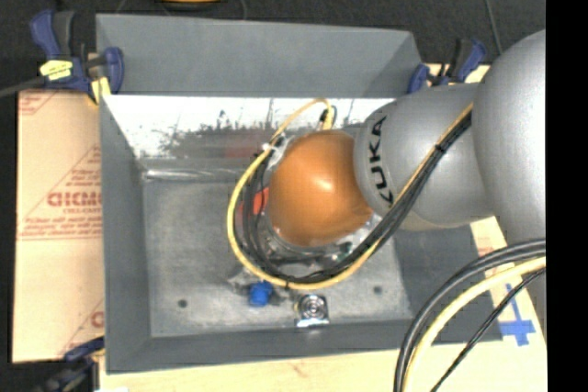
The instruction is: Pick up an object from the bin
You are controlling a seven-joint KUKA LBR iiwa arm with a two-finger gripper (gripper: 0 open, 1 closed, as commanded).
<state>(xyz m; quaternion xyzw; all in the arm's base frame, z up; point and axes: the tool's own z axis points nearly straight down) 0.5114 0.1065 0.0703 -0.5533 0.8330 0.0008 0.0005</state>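
- Two small things are seen on the floor of the grey metal bin, close to its front wall: a small blue object and, just to its right, a silvery metal piece.
- The arm is brought in from the right, with its orange cover set over the middle of the floor.
- Yellow and black cables are looped round the cover.
- The blue object is found just beside the lower edge of that loop, with the silvery piece slightly nearer the front wall.
- Whether the gripper under the cover is open or closed cannot be told.
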